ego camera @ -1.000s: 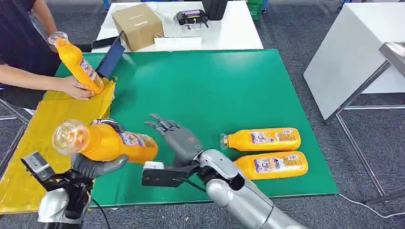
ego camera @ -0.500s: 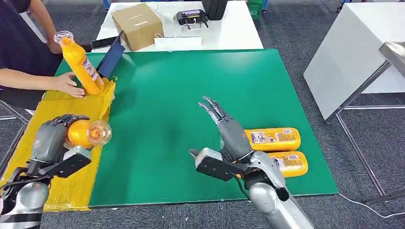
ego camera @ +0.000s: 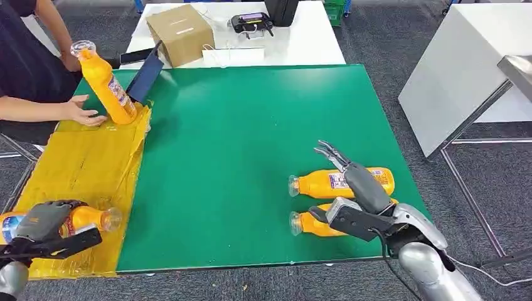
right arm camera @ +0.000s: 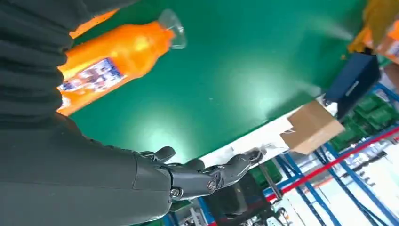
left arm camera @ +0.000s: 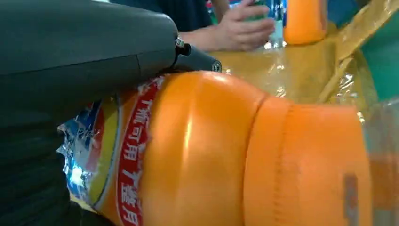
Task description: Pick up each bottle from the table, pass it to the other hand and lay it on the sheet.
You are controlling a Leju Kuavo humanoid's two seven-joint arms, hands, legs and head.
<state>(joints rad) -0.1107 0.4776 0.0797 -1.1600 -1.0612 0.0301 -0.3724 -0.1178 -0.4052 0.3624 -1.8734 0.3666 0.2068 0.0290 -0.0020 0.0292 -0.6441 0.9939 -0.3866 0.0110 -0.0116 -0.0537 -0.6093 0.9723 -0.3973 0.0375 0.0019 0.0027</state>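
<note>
Left hand (ego camera: 39, 221) wrapped around an orange plastic bottle with a clear cap (ego camera: 81, 218), fingers closed on its labelled body, bottle lying on its side low over the near corner of the crinkled yellow plastic sheet (ego camera: 81, 166). From the head view, hard to tell whether resting on the sheet or just above it.

Right hand (ego camera: 361, 182) open, fingers (ego camera: 329, 152) spread and empty, hovering over two more orange bottles lying side by side on the green surface (ego camera: 251, 125): the farther bottle (ego camera: 313, 184) with its cap toward the middle, the nearer bottle (ego camera: 308, 223) partly hidden under the wrist.

At the far end of the sheet, a person's hand (ego camera: 81, 111) beside an upright orange bottle (ego camera: 108, 80), its base on the sheet. Beyond, a brown cardboard box (ego camera: 180, 25) and a dark tablet (ego camera: 145, 76) propped at the edge.

Likely risks from here:
- Held bottle close to the sheet's front edge and the surface's corner; once let go, round body free to roll off.
- Crinkled plastic prone to snag or lift with withdrawing fingers.
- Two remaining bottles touching or nearly so; fingers closing on one liable to nudge the other rolling toward the near edge.
- Smooth tapered body, slippery for a loose grasp.
- Person's hand near the sheet, within reach of the left arm's path.
</note>
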